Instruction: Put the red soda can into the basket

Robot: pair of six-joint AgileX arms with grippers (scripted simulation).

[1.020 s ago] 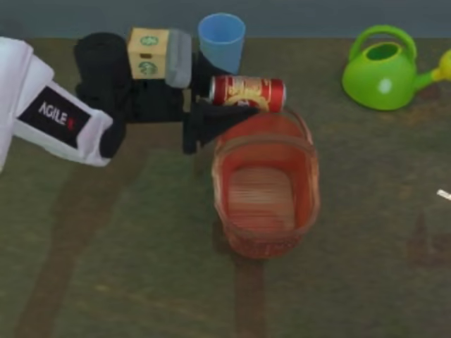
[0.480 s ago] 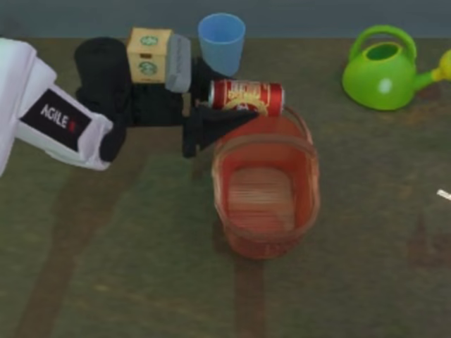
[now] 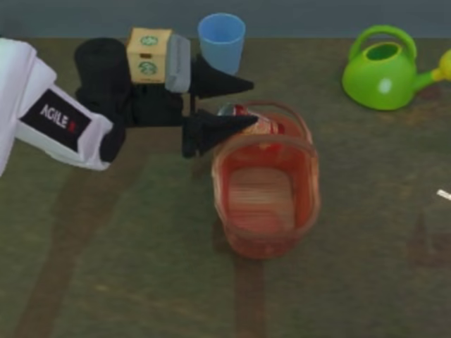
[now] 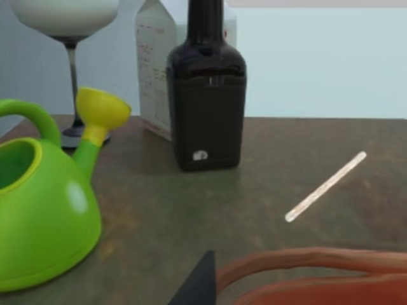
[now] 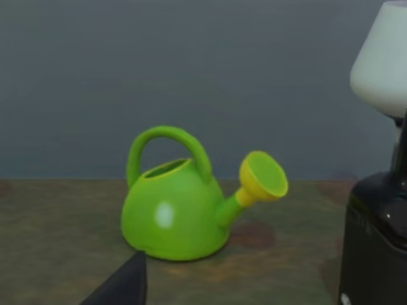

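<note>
The red soda can lies blurred inside the far end of the orange-red woven basket, below its hoop handle. My left gripper is open just left of that end, above the rim, with nothing between its fingers. The can is free of them. In the left wrist view only one dark fingertip and the basket's handle show; the can is hidden there. My right arm is out of the top view, and its wrist view shows no task object.
A blue cup and a yellow box stand behind the left gripper. A green watering can sits at the back right, a white stick at the right edge. A dark bottle, carton and glass stand farther right.
The left gripper has opened, its far finger swinging back. The red soda can left the fingers and dropped into the basket's far end. The arm itself stayed put.
</note>
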